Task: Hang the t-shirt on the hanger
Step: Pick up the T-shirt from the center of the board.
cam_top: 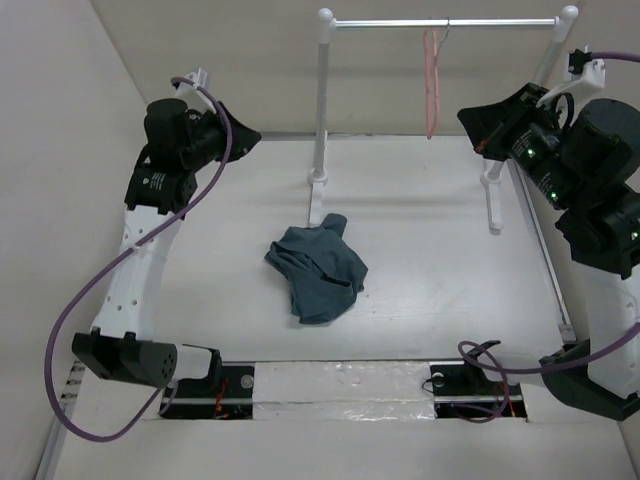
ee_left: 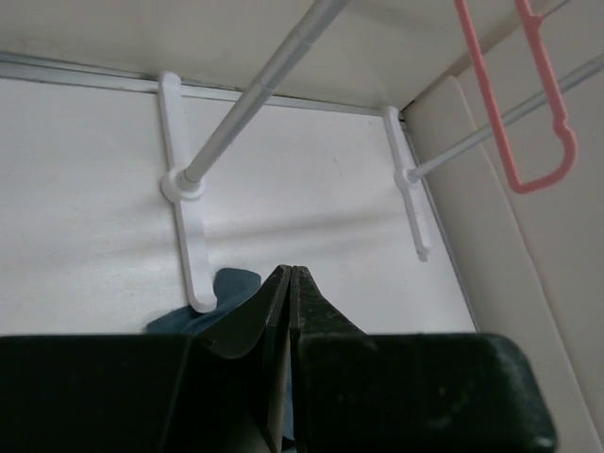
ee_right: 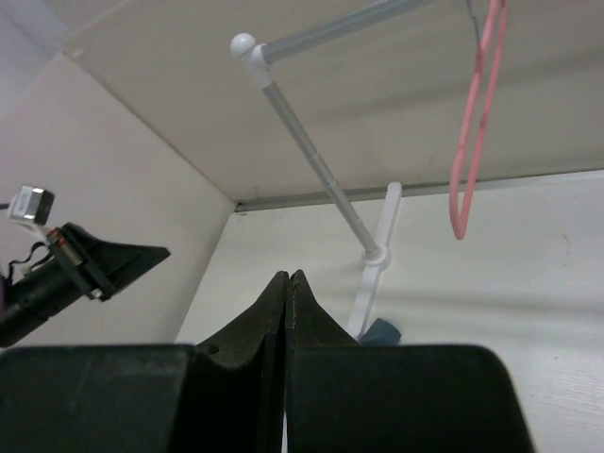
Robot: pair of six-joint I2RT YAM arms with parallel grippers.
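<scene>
A dark teal t-shirt (cam_top: 318, 270) lies crumpled in the middle of the table, just in front of the rack's left foot; a corner of the t-shirt (ee_left: 229, 286) shows in the left wrist view. The salmon-pink hanger (cam_top: 431, 80) hangs from the rack's bar, seen edge-on from above; the hanger (ee_left: 525, 104) (ee_right: 472, 132) also shows in both wrist views. My left gripper (cam_top: 252, 134) is raised at the back left, shut and empty (ee_left: 290, 271). My right gripper (cam_top: 466, 119) is raised at the back right near the hanger, shut and empty (ee_right: 288, 276).
A white clothes rack (cam_top: 322, 110) with a metal bar (cam_top: 440, 22) stands at the back of the table, its feet (cam_top: 316, 200) on the surface. Walls close in the left and back sides. Cables loop from both arms.
</scene>
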